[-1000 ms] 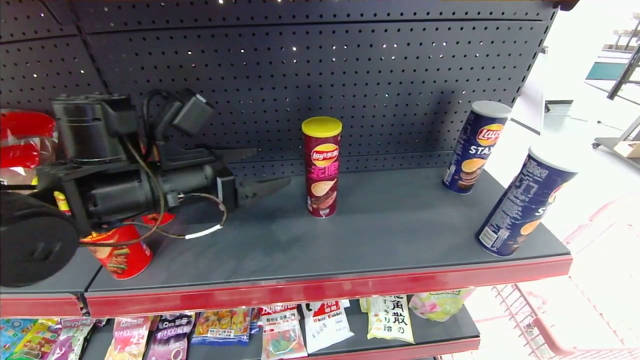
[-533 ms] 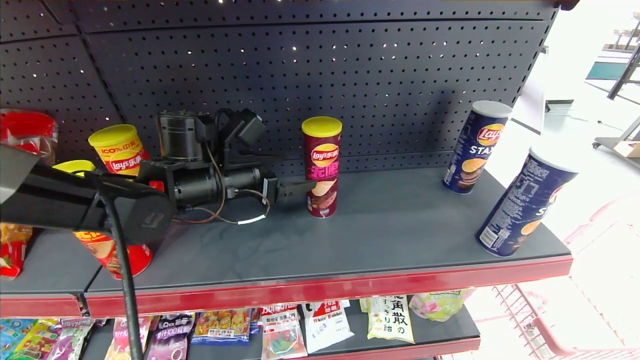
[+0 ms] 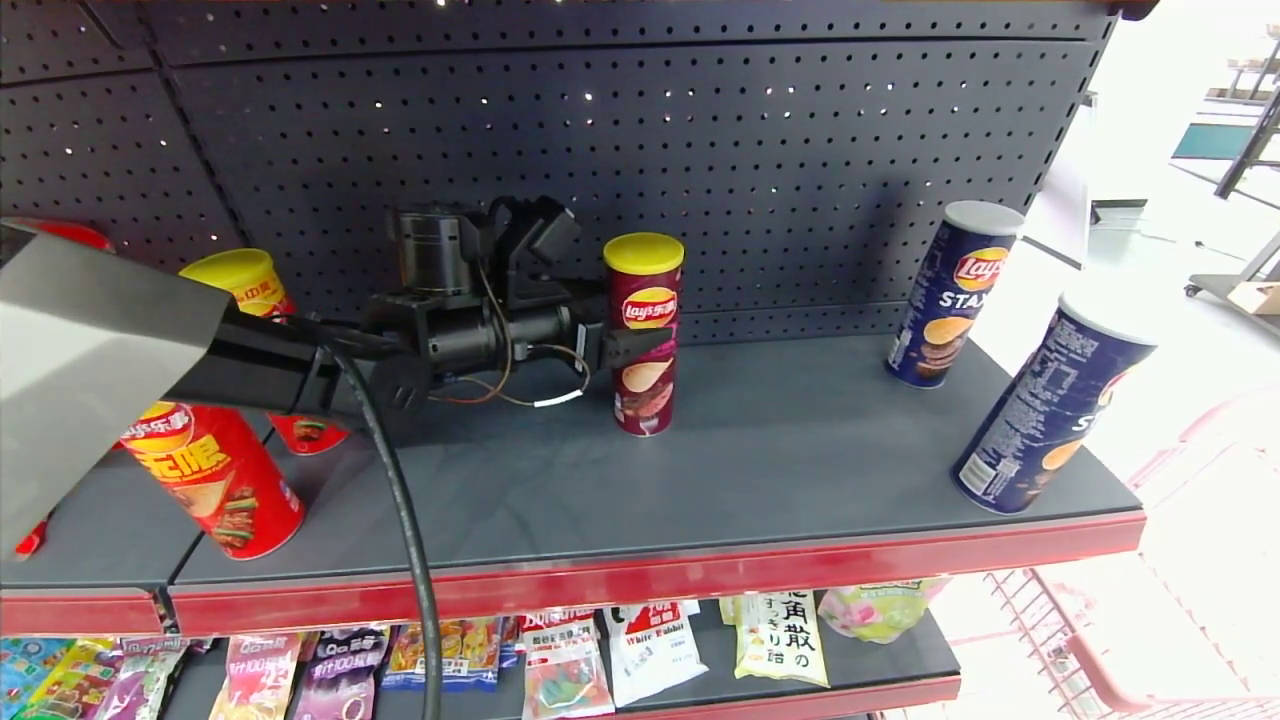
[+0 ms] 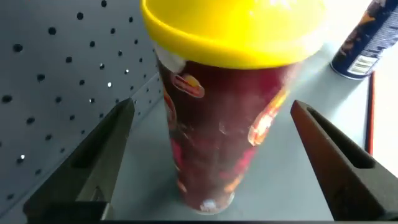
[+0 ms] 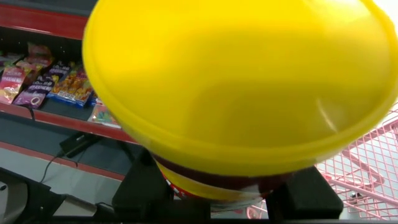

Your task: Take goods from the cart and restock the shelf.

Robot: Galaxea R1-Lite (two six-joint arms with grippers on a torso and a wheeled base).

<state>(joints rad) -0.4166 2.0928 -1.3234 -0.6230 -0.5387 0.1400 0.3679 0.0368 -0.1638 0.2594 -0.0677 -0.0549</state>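
A maroon chip can with a yellow lid stands upright mid-shelf on the dark top shelf. My left gripper comes in from the left at the can's mid-height. In the left wrist view the left gripper is open, with one finger on each side of the can, neither touching it. In the right wrist view the right gripper is shut on a second yellow-lidded can, held off the shelf above the floor and beside the pink cart.
Two navy cans stand at the shelf's right, both upright, one near the front edge. Two red cans with yellow lids stand at the left. Snack bags fill the lower shelf. The cart sits at the lower right.
My left arm has moved right along the shelf, and its open fingers now flank the maroon can. The red cans at the left have come further into sight.
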